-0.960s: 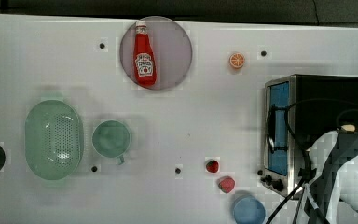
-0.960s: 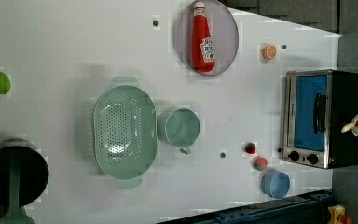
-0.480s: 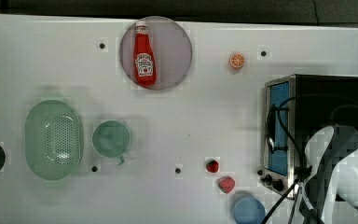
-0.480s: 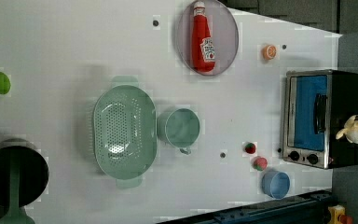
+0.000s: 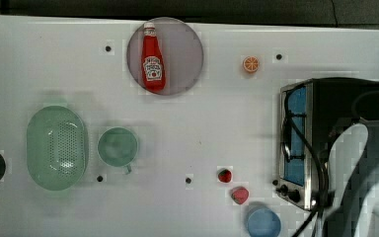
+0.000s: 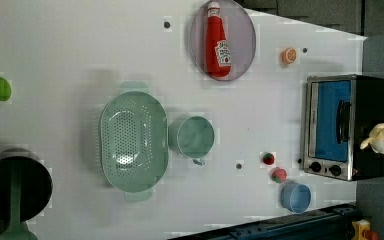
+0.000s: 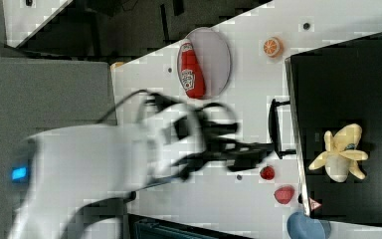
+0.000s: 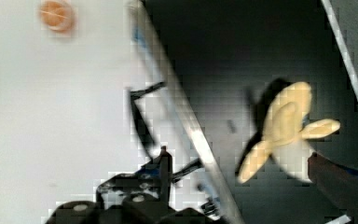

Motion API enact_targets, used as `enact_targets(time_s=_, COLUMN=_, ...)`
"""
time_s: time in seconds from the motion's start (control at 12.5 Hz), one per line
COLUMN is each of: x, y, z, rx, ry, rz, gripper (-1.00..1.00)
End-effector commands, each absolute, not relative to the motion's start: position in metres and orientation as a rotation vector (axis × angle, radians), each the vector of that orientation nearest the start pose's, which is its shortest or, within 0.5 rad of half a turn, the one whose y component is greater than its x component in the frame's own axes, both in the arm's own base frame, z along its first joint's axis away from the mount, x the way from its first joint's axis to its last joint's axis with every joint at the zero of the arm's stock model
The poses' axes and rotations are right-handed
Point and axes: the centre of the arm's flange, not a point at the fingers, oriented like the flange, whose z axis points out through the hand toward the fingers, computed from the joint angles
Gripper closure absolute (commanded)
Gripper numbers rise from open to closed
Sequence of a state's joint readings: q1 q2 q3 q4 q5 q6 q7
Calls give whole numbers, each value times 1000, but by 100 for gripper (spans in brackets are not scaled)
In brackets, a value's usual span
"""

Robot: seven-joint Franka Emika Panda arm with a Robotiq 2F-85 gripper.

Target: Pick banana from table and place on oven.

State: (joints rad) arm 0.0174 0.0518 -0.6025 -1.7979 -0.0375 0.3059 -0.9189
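Oven (image 7: 348, 79) top lies open around the banana (image 7: 340, 152).

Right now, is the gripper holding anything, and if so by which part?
Nothing is held. The banana lies by itself on the black top of the oven, and the gripper is open and up above the oven.

We see a ketchup btl (image 5: 152, 61) lying on a grey plate (image 5: 187, 39), orange slice (image 5: 250, 64), green colander (image 5: 56, 148) beside green cup (image 5: 117, 146), blue cup (image 5: 263, 222), lime (image 6: 0, 88).
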Motion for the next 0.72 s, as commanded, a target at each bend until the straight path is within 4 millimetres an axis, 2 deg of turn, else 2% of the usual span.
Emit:
enact_targets(time_s=0.08, x=499, y=-251, z=588, rx=-3037, ry=898, rz=-138, gripper=-100)
enact_targets(time_s=0.32, x=506, y=-168, z=604, rx=-2932, ry=1167, rz=-43, gripper=-100)
enact_targets(time_s=0.48, x=510, y=-114, z=609, rx=-2894, ry=1279, rz=4, gripper=-100)
enact_targets(time_s=0.64, x=512, y=-78, z=617, rx=-2854, ry=1366, rz=-25, gripper=-100)
enact_targets(time_s=0.72, x=510, y=-68, z=620, rx=-2831, ry=1415, rz=-22, gripper=-100)
